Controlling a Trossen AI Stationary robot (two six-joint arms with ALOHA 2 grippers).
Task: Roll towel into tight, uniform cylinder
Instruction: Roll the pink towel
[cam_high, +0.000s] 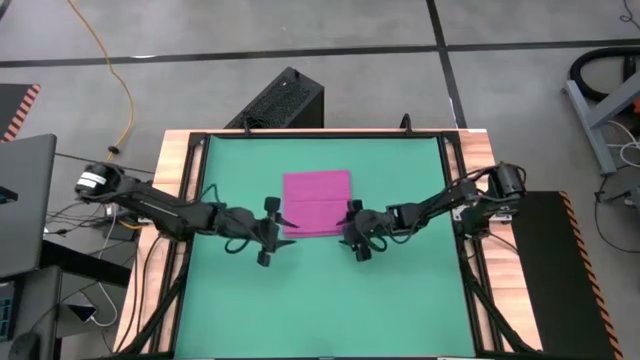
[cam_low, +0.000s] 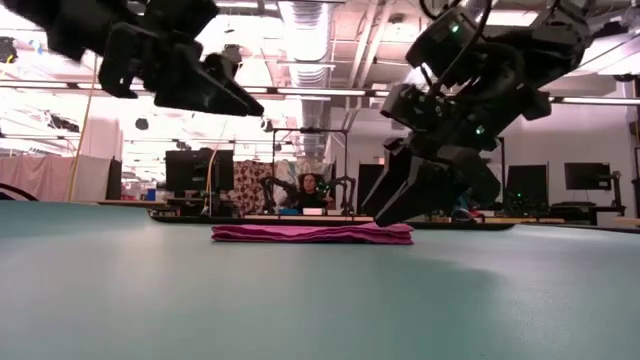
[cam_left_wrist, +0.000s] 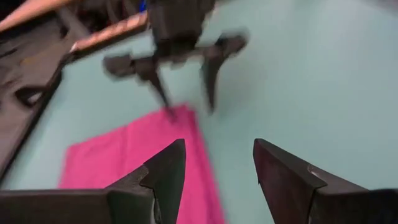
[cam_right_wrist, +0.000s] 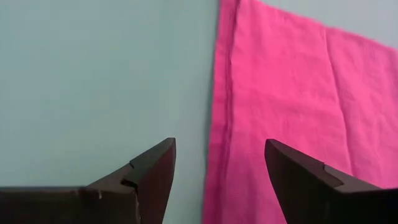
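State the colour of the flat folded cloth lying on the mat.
Magenta-pink, plain and unpatterned. The soft folded cloth shows best in the right wrist view, lying on the green mat.

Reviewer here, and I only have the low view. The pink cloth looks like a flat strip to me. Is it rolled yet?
Observer: No. From above, the towel lies flat as a folded rectangle on the green mat.
Operator: Which arm is the one over its right end?
Observer: The right end effector, at the towel's near right corner.
Operator: Is it gripping cloth?
Observer: No. Its wrist view shows open fingers straddling the towel's edge, holding nothing.
Operator: And the left?
Observer: The left end effector is open too, beside the near left corner.
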